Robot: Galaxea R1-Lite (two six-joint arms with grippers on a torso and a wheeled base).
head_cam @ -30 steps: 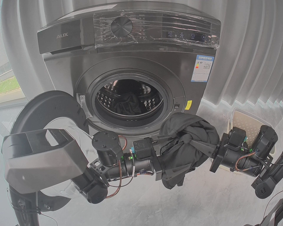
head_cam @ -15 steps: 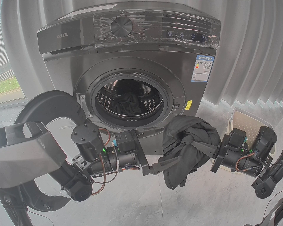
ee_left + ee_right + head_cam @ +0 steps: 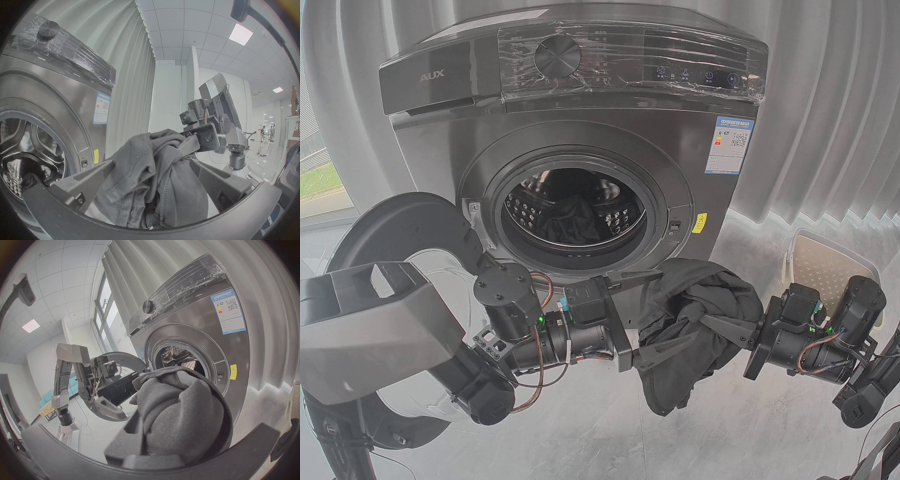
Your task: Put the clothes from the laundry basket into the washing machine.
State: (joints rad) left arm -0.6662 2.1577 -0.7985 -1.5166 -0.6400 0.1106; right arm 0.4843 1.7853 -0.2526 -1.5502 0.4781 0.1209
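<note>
A dark grey garment [image 3: 700, 306] hangs bunched in front of the washing machine [image 3: 575, 112], below and to the right of its open drum [image 3: 519, 209]. My right gripper [image 3: 709, 325] comes in from the right and is shut on the bundle; the cloth drapes over its fingers [image 3: 131, 440]. My left gripper [image 3: 678, 306] faces it from the left, open, with one finger above and one below the garment's left side. From the left wrist the cloth [image 3: 156, 181] sits between the spread fingers [image 3: 81, 184]. Another dark garment [image 3: 572, 222] lies inside the drum.
The round door [image 3: 406, 231] is swung open to the left, behind my left arm. A white laundry basket [image 3: 831, 262] stands on the floor at the right by the curtain. Bare grey floor [image 3: 600, 431] lies below the grippers.
My left gripper drew back to the left off the garment, then came right again so that its open fingers straddle the cloth. The bundle and right gripper sank slightly.
</note>
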